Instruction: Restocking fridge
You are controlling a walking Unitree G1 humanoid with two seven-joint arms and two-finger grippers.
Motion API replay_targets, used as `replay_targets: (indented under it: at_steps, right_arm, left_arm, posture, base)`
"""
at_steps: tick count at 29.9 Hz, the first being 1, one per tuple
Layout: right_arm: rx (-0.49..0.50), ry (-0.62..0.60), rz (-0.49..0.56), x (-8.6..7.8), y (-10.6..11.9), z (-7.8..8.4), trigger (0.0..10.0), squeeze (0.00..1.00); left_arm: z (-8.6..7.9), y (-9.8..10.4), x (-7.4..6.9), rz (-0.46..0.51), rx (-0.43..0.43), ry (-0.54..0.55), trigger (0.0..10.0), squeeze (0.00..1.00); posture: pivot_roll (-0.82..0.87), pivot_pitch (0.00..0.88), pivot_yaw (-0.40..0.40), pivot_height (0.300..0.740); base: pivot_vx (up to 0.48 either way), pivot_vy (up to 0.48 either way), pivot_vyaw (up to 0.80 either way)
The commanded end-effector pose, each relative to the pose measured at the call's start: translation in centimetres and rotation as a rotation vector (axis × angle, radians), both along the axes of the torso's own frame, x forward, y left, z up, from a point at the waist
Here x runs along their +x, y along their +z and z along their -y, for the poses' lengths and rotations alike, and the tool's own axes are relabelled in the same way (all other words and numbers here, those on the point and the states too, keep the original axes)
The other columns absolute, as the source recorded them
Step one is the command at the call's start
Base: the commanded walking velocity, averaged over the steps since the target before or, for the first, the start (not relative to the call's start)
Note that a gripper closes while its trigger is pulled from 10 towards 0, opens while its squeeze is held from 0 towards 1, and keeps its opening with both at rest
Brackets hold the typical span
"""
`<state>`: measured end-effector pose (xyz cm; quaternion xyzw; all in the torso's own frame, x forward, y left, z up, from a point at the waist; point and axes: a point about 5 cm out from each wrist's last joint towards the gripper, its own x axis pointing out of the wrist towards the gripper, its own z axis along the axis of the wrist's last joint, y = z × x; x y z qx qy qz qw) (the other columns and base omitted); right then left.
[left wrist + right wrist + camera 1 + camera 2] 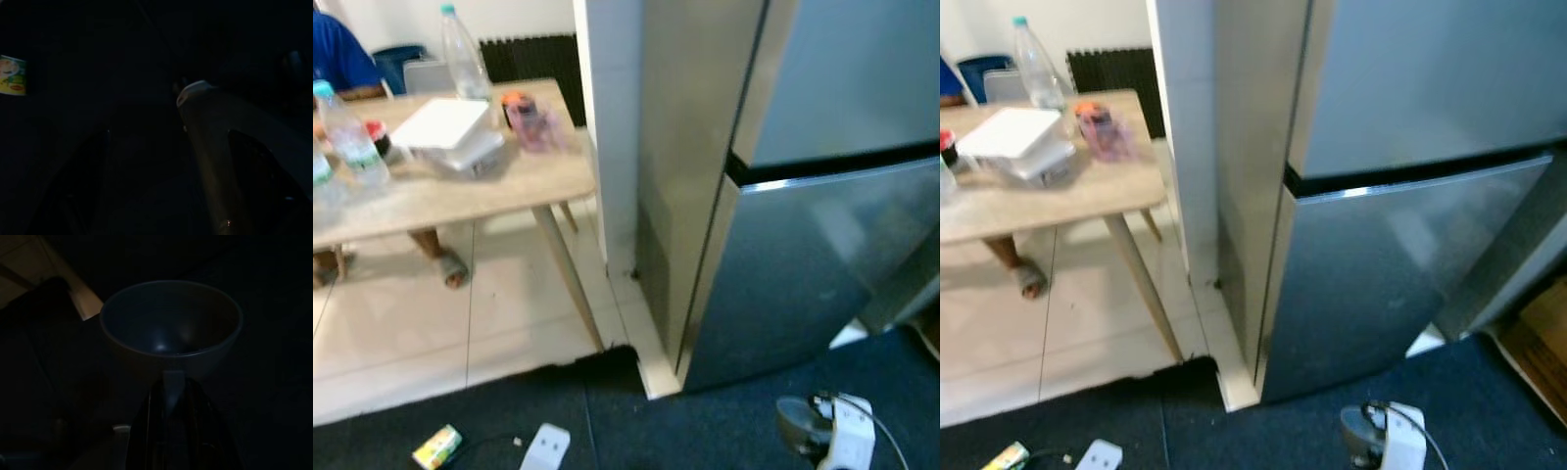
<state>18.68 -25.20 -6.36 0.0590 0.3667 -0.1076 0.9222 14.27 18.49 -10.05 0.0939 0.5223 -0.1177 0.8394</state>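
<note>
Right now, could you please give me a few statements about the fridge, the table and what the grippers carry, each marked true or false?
1. Both doors of the fridge are closed. True.
2. The right gripper holds a bowl. True.
3. The white container lies on the floor. False: it sits on the table.
4. The table carries no bottles. False: a clear bottle stands near its far edge.
5. A small colourful carton lies on the dark carpet. True.
</note>
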Motion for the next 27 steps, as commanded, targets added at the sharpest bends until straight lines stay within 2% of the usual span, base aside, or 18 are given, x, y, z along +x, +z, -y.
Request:
replay_targets:
  at_steps: [1, 16, 18, 19, 21, 23, 27]
  right_arm:
    - [-0.005, -0.012, -0.004, -0.3, 0.0, 0.4, 10.0, 0.00]
    - [-0.011, -0.002, 0.008, 0.0, 0.2, 0.4, 10.0, 0.00]
    - [-0.013, 0.000, 0.010, 0.0, 0.2, 0.5, 10.0, 0.00]
    - [-0.015, 0.001, 0.011, 0.1, 0.2, 0.5, 10.0, 0.00]
    - [-0.015, 0.002, 0.012, 0.1, 0.3, 0.6, 10.0, 0.00]
    - [-0.017, 0.004, 0.016, 0.2, 0.3, 0.7, 10.0, 0.00]
    - [-0.028, 0.017, 0.054, 1.2, 1.0, 0.8, 10.0, 0.00]
  left_arm:
    - [0.0, -0.3, -0.9, -0.036, 0.004, 0.002, 10.0, 0.00]
    - [-0.1, -0.1, -0.2, -0.003, 0.010, 0.023, 10.0, 0.00]
    - [-0.2, 0.2, 0.5, 0.030, -0.003, 0.063, 10.0, 0.00]
    - [-0.4, 0.6, 1.3, 0.064, -0.016, 0.103, 10.0, 1.00]
    - [-0.6, 0.8, 1.9, 0.087, -0.024, 0.130, 10.0, 1.00]
    - [-0.9, 1.6, 3.5, 0.153, -0.047, 0.194, 10.0, 1.00]
    - [-1.7, 5.0, 9.0, 0.370, -0.130, 0.287, 10.0, 1.00]
  posture:
    - [-0.09, 0.060, 0.003, 0.740]
    - [-0.09, 0.062, 0.002, 0.740]
    - [-0.10, 0.064, 0.001, 0.740]
    - [-0.10, 0.066, 0.000, 0.740]
    - [-0.10, 0.066, -0.001, 0.740]
    - [-0.09, 0.070, -0.004, 0.740]
    - [-0.09, 0.083, -0.004, 0.740]
  base:
    - [0.000, 0.000, 0.00]
    - [0.000, 0.000, 0.00]
    - [0.000, 0.000, 0.00]
    - [0.000, 0.000, 0.00]
    - [0.000, 0.000, 0.00]
    - [0.000, 0.000, 0.00]
    - [0.000, 0.000, 0.00]
